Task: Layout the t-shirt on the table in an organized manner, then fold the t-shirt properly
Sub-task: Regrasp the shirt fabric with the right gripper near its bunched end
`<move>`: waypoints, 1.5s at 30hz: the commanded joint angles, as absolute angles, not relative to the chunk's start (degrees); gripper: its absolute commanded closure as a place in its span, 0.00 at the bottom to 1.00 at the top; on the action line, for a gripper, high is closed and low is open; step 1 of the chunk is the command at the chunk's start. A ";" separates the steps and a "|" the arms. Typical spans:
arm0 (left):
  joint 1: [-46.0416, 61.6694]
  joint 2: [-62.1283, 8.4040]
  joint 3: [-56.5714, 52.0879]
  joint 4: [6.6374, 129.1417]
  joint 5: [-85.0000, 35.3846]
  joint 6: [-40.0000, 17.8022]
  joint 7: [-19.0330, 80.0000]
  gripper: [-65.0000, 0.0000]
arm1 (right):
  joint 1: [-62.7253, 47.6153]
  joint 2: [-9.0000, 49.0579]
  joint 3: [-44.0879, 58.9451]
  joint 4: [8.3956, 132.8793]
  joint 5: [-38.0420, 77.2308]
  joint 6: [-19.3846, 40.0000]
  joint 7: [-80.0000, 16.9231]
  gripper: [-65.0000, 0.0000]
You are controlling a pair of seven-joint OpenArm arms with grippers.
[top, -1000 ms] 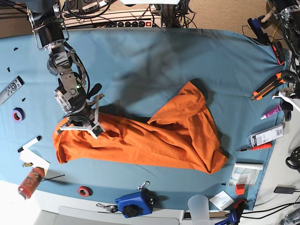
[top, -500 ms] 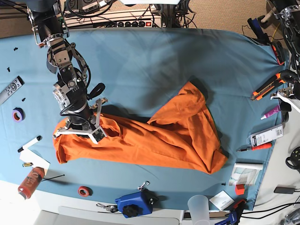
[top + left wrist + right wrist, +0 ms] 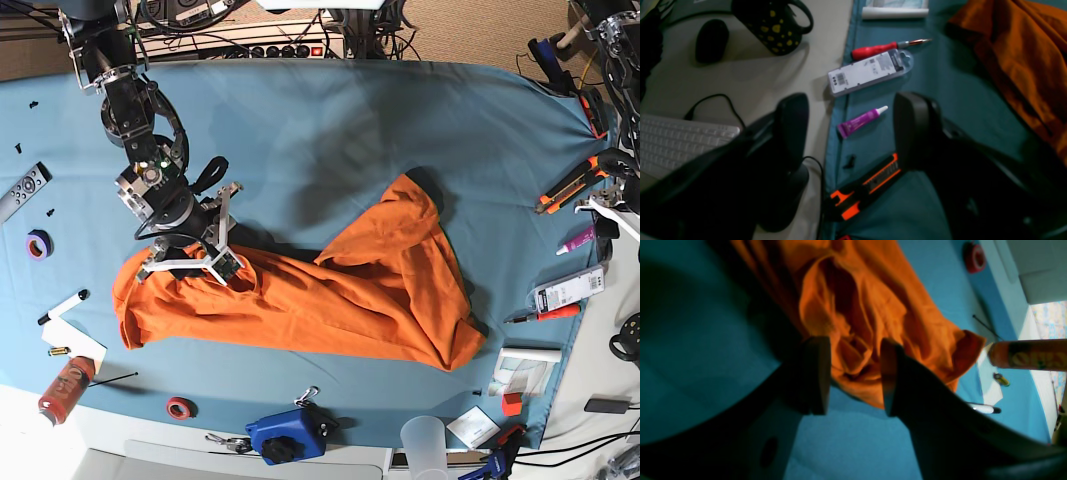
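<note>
Layout stage in hand; no fold has begun, judging by the state of the cloth.

At the left of the base view, the right gripper (image 3: 192,262) sits over the upper edge of the t-shirt (image 3: 330,295) at its left end. In the right wrist view the jaws stand apart, with a bunched ridge of orange fabric between the fingers (image 3: 816,373); whether the pads touch that ridge cannot be told. The garment lies crumpled on the table (image 3: 330,140) as a long, twisted band running from lower left to right of centre, rising to a folded peak near the middle and ending in a doubled corner at the lower right. Neither sleeves nor collar can be told apart.

At the far right, the left gripper (image 3: 853,133) hangs over the table margin, well apart from the shirt. Its jaws are parted and hold nothing. Below it lie a purple tube (image 3: 862,121), a blister pack (image 3: 870,71), a red screwdriver (image 3: 887,48) and an orange utility knife (image 3: 867,186).

Assessment: the next move calls for the right gripper to close on the bunched edge and draw it outward, and for the left arm to travel in and take the opposite end, so the cloth can be spread flat. The small tools at the margin could snag.
</note>
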State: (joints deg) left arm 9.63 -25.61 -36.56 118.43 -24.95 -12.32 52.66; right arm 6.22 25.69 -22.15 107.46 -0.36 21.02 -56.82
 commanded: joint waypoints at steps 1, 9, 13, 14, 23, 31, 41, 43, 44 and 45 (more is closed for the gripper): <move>9.06 -26.48 -36.93 119.07 -25.21 -12.16 51.42 0.39 | 7.68 26.26 -21.71 107.13 -0.82 20.82 -55.75 0.62; 9.04 -26.48 -36.93 119.04 -25.19 -12.14 51.40 0.39 | 10.09 26.15 -21.71 98.91 3.27 21.47 -53.39 0.62; 9.04 -26.48 -36.93 119.04 -25.19 -12.14 51.37 0.39 | 10.66 25.32 -21.71 98.72 3.64 22.90 -52.05 0.62; 9.04 -26.48 -36.93 119.04 -25.21 -12.14 51.37 0.39 | 10.76 24.75 -21.71 98.72 3.66 22.92 -51.96 0.62; 9.06 -26.50 -36.93 119.04 -25.17 -12.14 51.42 0.39 | 13.10 17.67 -21.71 91.57 3.31 22.87 -52.31 0.63; 9.06 -26.50 -36.93 119.04 -25.17 -12.14 51.42 0.39 | 14.61 15.88 -21.69 89.21 -1.61 20.62 -52.18 0.71; 9.06 -26.48 -36.93 119.04 -25.17 -12.14 51.42 0.39 | 14.59 15.90 -21.69 97.23 -11.29 12.84 -55.64 1.00; 9.08 -26.48 -36.93 119.04 -25.19 -12.16 51.46 0.39 | 14.57 15.92 -21.69 100.09 -11.88 11.75 -57.30 1.00; 9.08 -26.48 -36.93 119.04 -25.19 -12.14 51.55 0.39 | 14.59 16.25 -21.69 101.89 -11.88 11.51 -58.72 1.00; 9.08 -26.48 -36.93 119.04 -25.21 -12.14 51.66 0.39 | 14.57 16.56 -21.69 103.81 -11.84 11.16 -60.36 1.00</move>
State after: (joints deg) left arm 9.65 -25.43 -36.56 118.32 -24.97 -12.32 52.88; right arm 13.17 16.03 -22.09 102.83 -10.98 11.49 -61.32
